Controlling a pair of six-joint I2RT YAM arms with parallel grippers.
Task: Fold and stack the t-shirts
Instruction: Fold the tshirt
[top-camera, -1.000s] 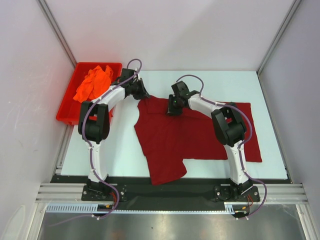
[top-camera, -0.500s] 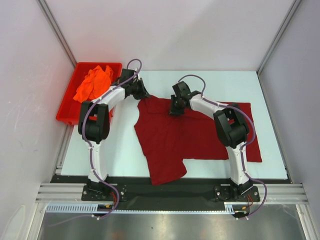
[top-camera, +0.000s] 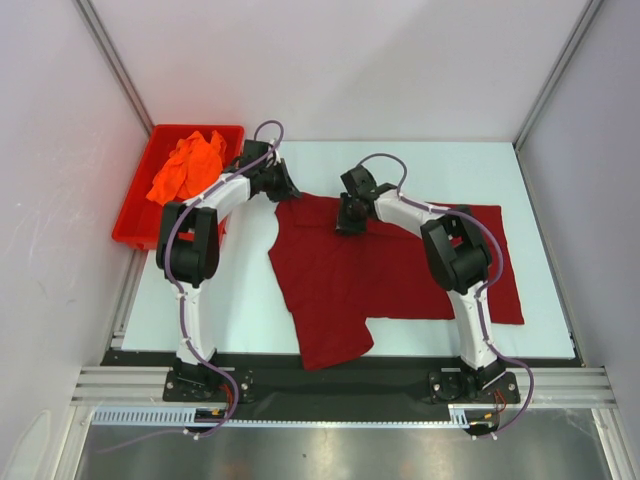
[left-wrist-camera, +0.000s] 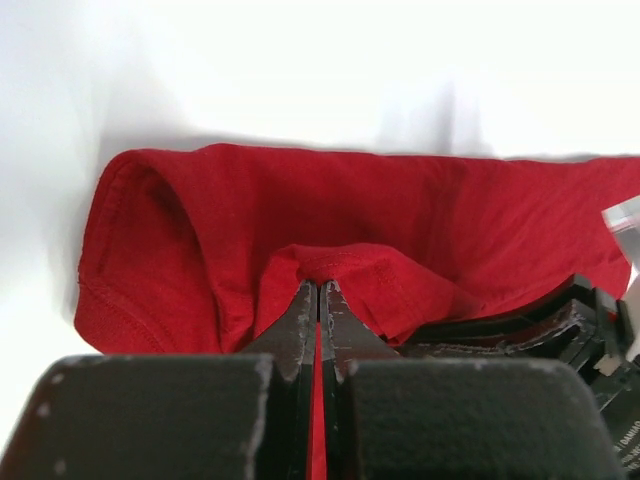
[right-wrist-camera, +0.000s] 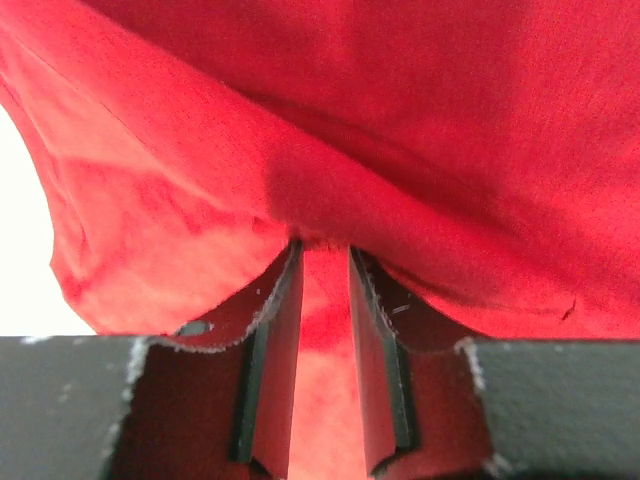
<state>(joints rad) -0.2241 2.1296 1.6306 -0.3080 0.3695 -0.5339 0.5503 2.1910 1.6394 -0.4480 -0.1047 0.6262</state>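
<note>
The maroon t-shirt (top-camera: 380, 265) lies spread on the white table, one part hanging toward the front edge. My left gripper (top-camera: 287, 190) is shut on the shirt's back left edge; in the left wrist view its jaws (left-wrist-camera: 320, 295) pinch a fold of maroon cloth (left-wrist-camera: 330, 262). My right gripper (top-camera: 346, 222) is down on the shirt near its back edge; in the right wrist view its fingers (right-wrist-camera: 322, 262) are part open over maroon cloth (right-wrist-camera: 400, 150) that shows in the narrow gap between them. The orange t-shirt (top-camera: 188, 165) lies crumpled in the red bin (top-camera: 134, 222).
The red bin stands at the back left, just beside my left arm. White walls and metal frame posts enclose the table. A black rail (top-camera: 330, 385) runs along the front edge by the arm bases.
My right gripper has hardly moved. The left gripper and the shirt have hardly moved.
</note>
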